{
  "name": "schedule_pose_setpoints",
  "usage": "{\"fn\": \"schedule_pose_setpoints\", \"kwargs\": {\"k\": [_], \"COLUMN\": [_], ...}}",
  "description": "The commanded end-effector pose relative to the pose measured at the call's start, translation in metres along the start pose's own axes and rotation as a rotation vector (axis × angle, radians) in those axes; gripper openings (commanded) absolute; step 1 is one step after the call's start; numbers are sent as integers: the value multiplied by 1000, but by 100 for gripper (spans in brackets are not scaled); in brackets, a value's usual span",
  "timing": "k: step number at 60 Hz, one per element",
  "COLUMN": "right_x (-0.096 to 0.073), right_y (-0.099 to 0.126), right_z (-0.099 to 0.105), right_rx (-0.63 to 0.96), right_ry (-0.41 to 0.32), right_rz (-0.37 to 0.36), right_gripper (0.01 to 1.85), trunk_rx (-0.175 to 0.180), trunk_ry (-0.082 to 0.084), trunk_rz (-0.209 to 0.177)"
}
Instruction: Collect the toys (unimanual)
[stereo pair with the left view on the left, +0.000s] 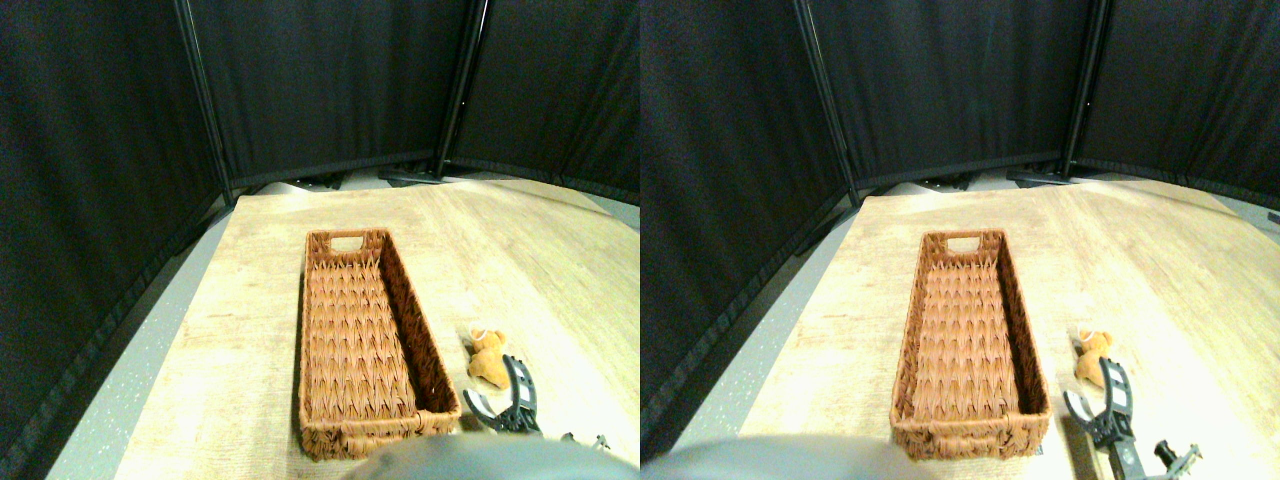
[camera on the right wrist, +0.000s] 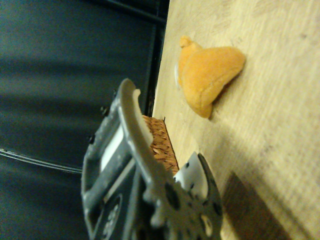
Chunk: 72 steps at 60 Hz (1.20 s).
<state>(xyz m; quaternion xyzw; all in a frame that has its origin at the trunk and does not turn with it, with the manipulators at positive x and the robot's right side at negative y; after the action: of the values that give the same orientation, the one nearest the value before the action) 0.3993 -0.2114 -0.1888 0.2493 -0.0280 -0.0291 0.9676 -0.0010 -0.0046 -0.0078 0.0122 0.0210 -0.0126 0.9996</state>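
you've got one toy (stereo pair with the left view on the left: 487, 358) in view: a small tan plush, lying on the wooden tabletop (stereo pair with the left view on the left: 560, 270) just beside the long right wall of the wicker basket (stereo pair with the left view on the left: 420, 330), not touching it. from the basket's middle it's at about 4 o'clock. a bit of white cord (stereo pair with the left view on the left: 478, 334) shows at its far end. the toy is outside the basket, and nothing lies on the woven floor that shows.

the basket is long and narrow, running 12 to 6 o'clock in the front view, with a cut-out handle slot (stereo pair with the left view on the left: 347, 243) in its far end wall.

your right gripper (stereo pair with the left view on the left: 503, 392) comes in from 5 o'clock, low over the table. its jaws stand apart, two dark curved prongs spread in a v. the longer prong (stereo pair with the left view on the left: 521, 385) reaches up beside the toy's near edge at 12 o'clock from the gripper; the shorter one (stereo pair with the left view on the left: 478, 407) points toward the basket's near right corner at 10 o'clock. nothing sits between them. whether the long prong touches the plush you can't tell from the front view.

wrist view: the toy (camera on the right wrist: 210, 75) lies ahead of the jaw frame (camera on the right wrist: 135, 150) on bare wood with a clear strip of table between them. a slice of the basket (camera on the right wrist: 160, 142) shows past the jaw.

black curtain panels (stereo pair with the left view on the left: 330, 90) close off the table from 9 through 3 o'clock.
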Motion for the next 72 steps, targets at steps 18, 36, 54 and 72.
{"fn": "schedule_pose_setpoints", "kwargs": {"k": [18, 36, 54, 72], "right_x": [21, 35, 37, 36], "right_y": [-1, -4, -14, -17], "right_z": [14, 16, 4, 1], "right_rx": [321, 612, 790, 801], "right_ry": [-84, -120, -123, -128], "right_rz": [-60, -112, -171, -180], "right_gripper": [62, 59, 63, 85], "trunk_rx": [-22, -15, -14, -10], "trunk_ry": [-2, -1, 3, 12], "trunk_rz": [-13, -19, -22, -27]}}
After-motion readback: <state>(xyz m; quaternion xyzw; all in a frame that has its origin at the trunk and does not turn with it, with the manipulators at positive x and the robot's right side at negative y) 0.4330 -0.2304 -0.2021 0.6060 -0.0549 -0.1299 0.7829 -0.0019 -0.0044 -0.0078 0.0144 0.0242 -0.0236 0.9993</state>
